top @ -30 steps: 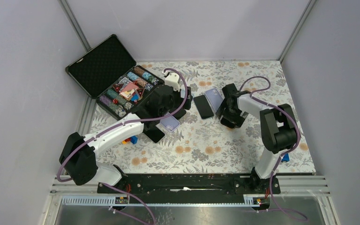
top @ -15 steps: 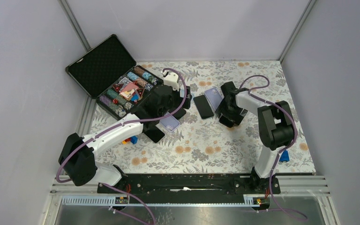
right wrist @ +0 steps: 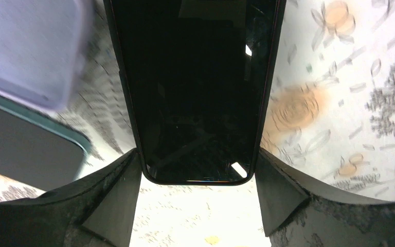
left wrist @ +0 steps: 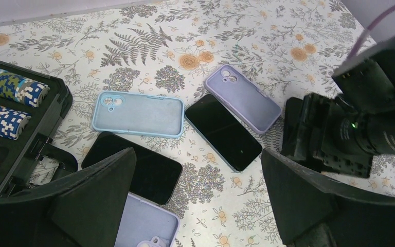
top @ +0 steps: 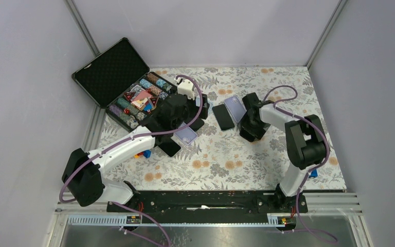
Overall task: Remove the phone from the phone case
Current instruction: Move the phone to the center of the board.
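Observation:
In the right wrist view a black phone in a black case [right wrist: 195, 87] sits between my right gripper's [right wrist: 197, 180] fingers, which press its two long sides near its end. In the top view that gripper [top: 250, 125] points down at the floral cloth and hides the phone. My left gripper [left wrist: 195, 206] is open and empty, hovering above a bare black phone [left wrist: 133, 167] and an empty lilac case [left wrist: 144, 226]. It shows in the top view [top: 191, 110] left of the right gripper.
A teal-edged phone [left wrist: 223, 131], a lilac case [left wrist: 243, 98] and a light blue case [left wrist: 138, 114] lie between the arms. An open black chip box [top: 123, 87] stands at the back left. Small blue blocks [top: 145, 153] lie near the left arm.
My right gripper has shifted slightly left toward the lilac case and has now closed on the black phone. The left arm has barely moved.

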`<action>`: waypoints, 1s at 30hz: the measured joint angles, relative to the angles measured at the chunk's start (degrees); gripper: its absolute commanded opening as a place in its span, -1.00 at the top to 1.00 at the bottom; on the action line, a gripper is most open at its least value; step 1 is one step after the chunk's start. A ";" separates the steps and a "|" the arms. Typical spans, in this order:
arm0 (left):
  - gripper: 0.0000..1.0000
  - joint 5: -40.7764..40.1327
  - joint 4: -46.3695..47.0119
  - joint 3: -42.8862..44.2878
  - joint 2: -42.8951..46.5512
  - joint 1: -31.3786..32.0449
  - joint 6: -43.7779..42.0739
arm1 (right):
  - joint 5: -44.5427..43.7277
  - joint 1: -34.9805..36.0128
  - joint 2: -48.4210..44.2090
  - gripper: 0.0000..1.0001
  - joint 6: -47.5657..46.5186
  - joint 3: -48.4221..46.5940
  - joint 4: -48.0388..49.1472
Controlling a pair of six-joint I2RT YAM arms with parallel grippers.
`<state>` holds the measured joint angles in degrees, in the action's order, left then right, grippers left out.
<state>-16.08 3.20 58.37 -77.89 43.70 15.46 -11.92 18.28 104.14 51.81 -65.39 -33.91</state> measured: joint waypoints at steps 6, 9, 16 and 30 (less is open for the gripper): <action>-0.97 0.09 0.39 -0.02 0.17 0.00 0.04 | 0.57 4.74 -8.48 -0.24 1.64 10.14 0.63; -0.98 0.11 0.39 -0.02 0.17 0.00 0.07 | 0.66 9.09 -10.84 -0.59 3.63 12.83 0.02; -0.98 0.07 0.48 -0.11 0.17 0.00 0.07 | -0.22 13.55 -11.65 -1.00 5.88 13.60 -1.86; -0.97 -1.20 0.85 -2.73 2.03 0.00 -0.02 | 0.59 10.82 -4.20 -0.99 3.50 5.73 -3.06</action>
<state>-17.28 4.05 55.64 -75.85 43.70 15.44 -11.33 29.10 99.94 55.31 -59.66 -36.97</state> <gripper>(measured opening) 0.985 0.995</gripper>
